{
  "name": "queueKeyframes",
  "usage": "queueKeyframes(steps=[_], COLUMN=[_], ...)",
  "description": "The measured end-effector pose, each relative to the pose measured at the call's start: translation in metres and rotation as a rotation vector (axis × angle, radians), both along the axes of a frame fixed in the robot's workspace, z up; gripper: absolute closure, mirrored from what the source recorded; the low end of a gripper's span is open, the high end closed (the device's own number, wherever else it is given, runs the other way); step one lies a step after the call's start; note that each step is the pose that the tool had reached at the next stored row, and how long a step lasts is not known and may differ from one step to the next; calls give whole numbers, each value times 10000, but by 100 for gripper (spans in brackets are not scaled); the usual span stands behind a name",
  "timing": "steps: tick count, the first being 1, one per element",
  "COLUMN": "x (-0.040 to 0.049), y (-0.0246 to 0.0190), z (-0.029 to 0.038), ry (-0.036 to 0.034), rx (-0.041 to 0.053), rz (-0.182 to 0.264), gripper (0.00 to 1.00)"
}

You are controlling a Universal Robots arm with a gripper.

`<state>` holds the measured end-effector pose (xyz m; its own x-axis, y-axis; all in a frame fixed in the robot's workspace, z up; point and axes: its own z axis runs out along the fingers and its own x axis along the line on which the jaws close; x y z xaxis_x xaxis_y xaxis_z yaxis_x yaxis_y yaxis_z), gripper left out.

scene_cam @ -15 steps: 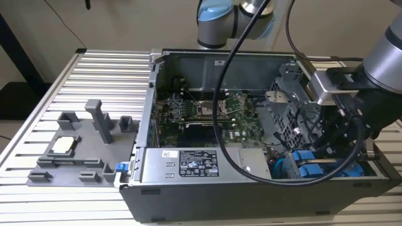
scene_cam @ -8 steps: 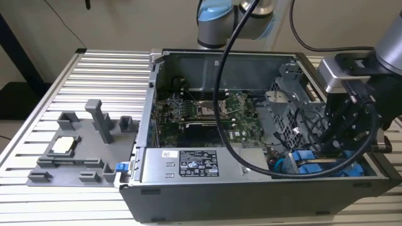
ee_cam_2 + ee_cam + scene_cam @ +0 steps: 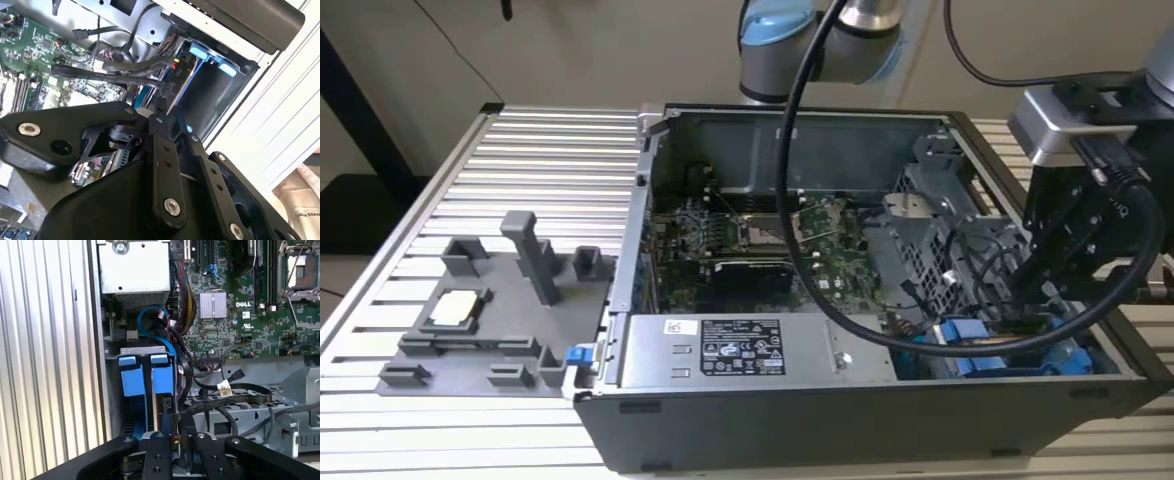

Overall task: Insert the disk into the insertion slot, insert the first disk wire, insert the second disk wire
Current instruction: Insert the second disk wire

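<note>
Here, on the exterior view's left, a grey fixture tray [image 3: 480,330] lies on the ribbed tabletop [image 3: 520,150], well apart from the work; in the middle stands the open computer case [image 3: 854,420] with its green motherboard [image 3: 761,240] and, nearer the camera, the labelled power supply [image 3: 734,350]. Toward the exterior view's right, the disk [image 3: 1014,355] sits in the insertion slot [image 3: 1107,350] at the case's front corner, its blue frame showing among black cables; in the first wrist view its blue end tabs [image 3: 145,375] stand side by side inside the grey bay, so the disk appears already seated. The pincer [image 3: 175,440] reaches down at the disk's rear edge, fingers [image 3: 160,455] drawn narrow, and appears to pinch a black wire connector [image 3: 167,87] touching the disk's back in the second wrist view; whether the plug is fully home I cannot tell. I judge the connector small, stiff and light, while its wire [image 3: 235,400] is springy and will tug sideways, so it is best held by the flat sides of the plug body, not the cable. The disk's socket pins are likely fragile, and a skewed push could bend them. The blue frame looks like slick plastic.
</note>
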<state>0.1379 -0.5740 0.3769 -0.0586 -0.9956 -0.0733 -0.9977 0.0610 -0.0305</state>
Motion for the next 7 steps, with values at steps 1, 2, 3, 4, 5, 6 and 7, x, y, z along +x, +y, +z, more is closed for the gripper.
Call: queueKeyframes(steps=[1, 2, 3, 4, 5, 6, 7], x=[0, 0, 0, 0, 0, 0, 0], y=[0, 0, 0, 0, 0, 0, 0], z=[-1, -1, -1, 0, -1, 0, 0], ry=[0, 0, 0, 0, 0, 0, 0], rx=[2, 2, 2, 3, 3, 3, 3], rz=[0, 0, 0, -1, 0, 0, 0], gripper=[76, 76, 76, 76, 76, 76, 76])
